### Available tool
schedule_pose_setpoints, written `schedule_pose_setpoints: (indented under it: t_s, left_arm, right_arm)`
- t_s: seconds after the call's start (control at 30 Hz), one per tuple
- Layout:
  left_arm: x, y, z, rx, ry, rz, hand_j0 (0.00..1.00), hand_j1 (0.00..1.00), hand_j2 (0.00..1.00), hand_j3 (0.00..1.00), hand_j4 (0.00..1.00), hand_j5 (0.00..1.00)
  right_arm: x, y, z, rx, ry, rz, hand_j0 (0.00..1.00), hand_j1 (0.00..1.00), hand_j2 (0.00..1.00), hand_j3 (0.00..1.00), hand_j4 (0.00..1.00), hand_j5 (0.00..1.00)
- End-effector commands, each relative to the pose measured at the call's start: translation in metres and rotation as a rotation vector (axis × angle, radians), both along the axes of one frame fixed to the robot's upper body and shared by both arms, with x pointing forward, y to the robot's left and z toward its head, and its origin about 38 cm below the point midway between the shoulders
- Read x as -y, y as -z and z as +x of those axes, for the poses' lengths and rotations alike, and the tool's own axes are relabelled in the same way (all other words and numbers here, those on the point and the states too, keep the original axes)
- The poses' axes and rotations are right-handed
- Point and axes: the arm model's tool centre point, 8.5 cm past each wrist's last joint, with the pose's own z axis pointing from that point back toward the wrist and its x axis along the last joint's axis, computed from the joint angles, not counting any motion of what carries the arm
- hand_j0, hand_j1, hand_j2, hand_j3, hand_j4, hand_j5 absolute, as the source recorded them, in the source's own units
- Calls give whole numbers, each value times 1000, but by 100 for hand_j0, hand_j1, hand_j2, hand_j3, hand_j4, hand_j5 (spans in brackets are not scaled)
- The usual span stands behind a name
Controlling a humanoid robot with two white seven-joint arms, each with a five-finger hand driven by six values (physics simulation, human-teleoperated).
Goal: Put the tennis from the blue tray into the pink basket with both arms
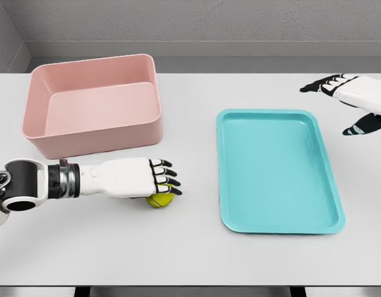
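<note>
The yellow-green tennis ball (160,200) lies on the white table between the pink basket (91,142) and the blue tray (326,210), mostly covered by my left hand (167,179). That hand reaches in from the left with fingers curled over the top of the ball; the ball still looks to rest on the table. The basket stands at the back left with nothing in it. Nothing lies in the tray either. My right hand (354,102) hovers at the right edge beyond the tray's far right corner, fingers spread and holding nothing.
A white table (190,253) carries everything; its front edge runs along the bottom. A grey wall stands behind the table.
</note>
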Motion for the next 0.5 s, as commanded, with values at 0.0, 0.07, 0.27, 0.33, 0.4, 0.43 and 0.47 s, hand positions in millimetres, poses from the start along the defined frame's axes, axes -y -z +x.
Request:
schedule_pose_setpoints:
  t_s: [0.0,0.07,0.27,0.33,0.4,0.43,0.47]
  left_arm:
    - [0,2,-1,2,2,17,92,92,92,92,92,92]
    - [1,4,0,15,5,31,92,92,92,92,92,92]
    - [2,9,-1,32,12,67,92,92,92,92,92,92]
    - [3,10,-2,27,14,68,92,92,92,92,92,92]
    - [6,12,-3,28,21,68,88,88,88,88,88,88]
    - [8,11,-3,29,23,64,84,84,84,84,84,84]
    - [7,12,-3,28,22,63,79,79,79,79,79,79]
  right_arm:
    - [0,0,0,-1,2,3,100,100,100,100,100,100]
    - [1,-1,0,0,3,3,100,100,100,100,100,100]
    - [1,-1,1,1,3,3,100,100,100,100,100,100]
    - [0,-1,0,2,1,3,100,100,100,100,100,100]
    - [1,-3,1,4,3,2,100,100,100,100,100,100]
    - [1,-3,1,4,3,2,100,100,100,100,100,100]
    - [1,-2,1,4,2,3,100,100,100,100,100,100]
